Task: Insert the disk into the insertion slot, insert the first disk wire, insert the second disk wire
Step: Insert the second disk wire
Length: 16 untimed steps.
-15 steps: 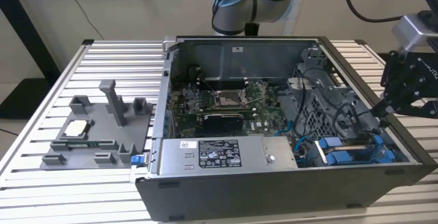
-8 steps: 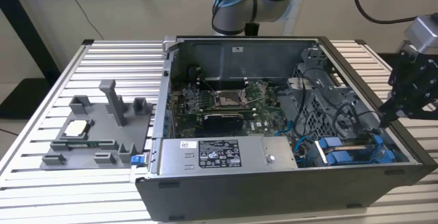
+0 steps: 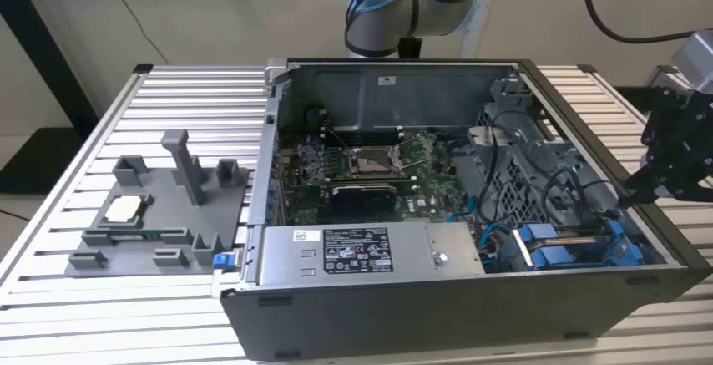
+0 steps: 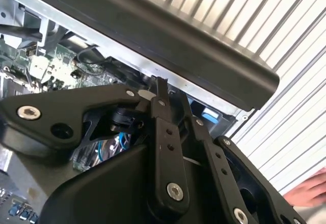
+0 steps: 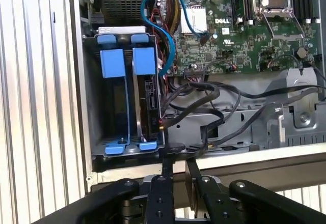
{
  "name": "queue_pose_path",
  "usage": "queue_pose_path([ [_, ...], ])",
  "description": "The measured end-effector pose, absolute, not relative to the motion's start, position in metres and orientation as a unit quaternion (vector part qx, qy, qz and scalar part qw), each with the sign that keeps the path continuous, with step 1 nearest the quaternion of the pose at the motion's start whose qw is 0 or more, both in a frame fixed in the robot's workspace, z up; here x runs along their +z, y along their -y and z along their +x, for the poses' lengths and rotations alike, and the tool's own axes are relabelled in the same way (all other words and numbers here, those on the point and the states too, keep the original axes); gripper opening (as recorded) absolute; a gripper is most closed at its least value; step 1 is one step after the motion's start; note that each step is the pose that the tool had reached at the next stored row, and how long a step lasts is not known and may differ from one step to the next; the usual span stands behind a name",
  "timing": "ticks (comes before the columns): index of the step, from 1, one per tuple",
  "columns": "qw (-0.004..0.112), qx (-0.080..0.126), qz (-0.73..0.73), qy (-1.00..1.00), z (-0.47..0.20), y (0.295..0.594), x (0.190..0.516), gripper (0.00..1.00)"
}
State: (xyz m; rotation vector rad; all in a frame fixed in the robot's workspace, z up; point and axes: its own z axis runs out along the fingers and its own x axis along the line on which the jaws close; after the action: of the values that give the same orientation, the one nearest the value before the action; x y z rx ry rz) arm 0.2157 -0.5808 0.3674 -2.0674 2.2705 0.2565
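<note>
1. Disk (image 5: pixel 148 98) stands on edge in its blue carrier, seated in the insertion slot (image 5: pixel 87 107), a grey bay in a corner of the open computer case (image 3: pixel 446 323).
2. In the first wrist view a second blue carrier (image 5: pixel 113 63) stands just beside it in the same bay, closer to the case's outer wall.
3. In the exterior view the disk (image 3: pixel 557 256) lies at the near corner of the case on the exterior view's right, just beside the boxed power supply (image 3: pixel 356 252).
4. Black cables (image 5: pixel 204 89) loop from the green motherboard (image 5: pixel 244 35) towards the disk's exposed edge, and a blue cable (image 5: pixel 153 10) curves above the bay.
5. The hand (image 5: pixel 178 158) hangs at the case rim close to the bay, with the end of one black cable right at its tip; it is partly open, and I cannot tell whether it is grasping that cable.
6. In the exterior view the hand (image 3: pixel 627 200) sits over the case wall on the exterior view's right, and the second wrist view shows the hand (image 4: pixel 170 94) against the dark case edge.
7. The case rests on a slatted metal counter (image 3: pixel 189 106), and a grey fixture (image 3: pixel 167 215) lies right beside the case on the exterior view's left.
</note>
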Motion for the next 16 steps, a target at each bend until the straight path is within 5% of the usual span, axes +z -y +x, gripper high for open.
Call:
queue_pose_path([
  [16,0.030,0.085,-0.652,-0.753,0.2088,0.5861,0.3647,0.25],
])
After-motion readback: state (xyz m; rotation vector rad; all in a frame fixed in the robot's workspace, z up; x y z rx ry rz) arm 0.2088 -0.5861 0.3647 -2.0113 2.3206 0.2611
